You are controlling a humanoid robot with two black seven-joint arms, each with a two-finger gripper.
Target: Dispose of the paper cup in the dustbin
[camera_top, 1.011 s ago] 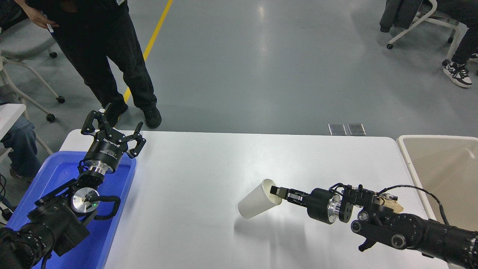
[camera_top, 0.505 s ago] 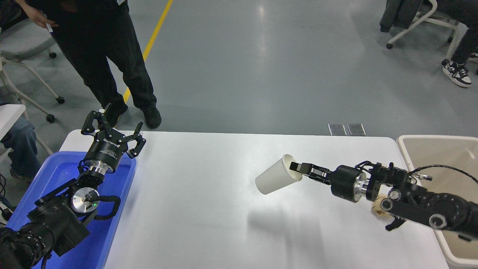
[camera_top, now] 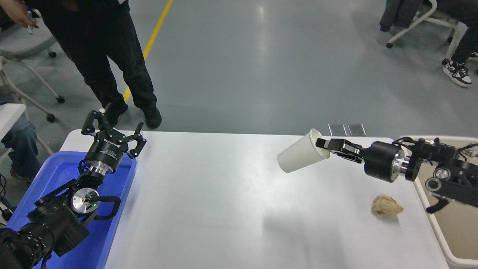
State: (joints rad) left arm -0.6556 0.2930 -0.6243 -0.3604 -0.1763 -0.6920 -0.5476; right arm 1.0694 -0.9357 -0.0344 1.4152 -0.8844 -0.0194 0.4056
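Observation:
My right gripper [camera_top: 323, 145] is shut on the rim of the white paper cup [camera_top: 298, 158]. It holds the cup on its side, high above the table, with the cup's base pointing left. The beige dustbin [camera_top: 444, 231] with its white rim stands at the table's right end, to the right of the cup and partly behind my right arm. My left gripper [camera_top: 114, 129] is open and parked over the far end of the blue tray at the lower left.
A crumpled brown paper ball [camera_top: 387, 206] lies on the white table [camera_top: 209, 201] near the dustbin. A blue plastic tray [camera_top: 108, 239] sits at the left. A person [camera_top: 97, 56] in black stands beyond the table's far left corner. Chairs stand at the top right.
My right gripper has lifted the cup off the table and carried it up and to the right, towards the dustbin. The paper ball has come into view from behind the arm. The left arm has not moved.

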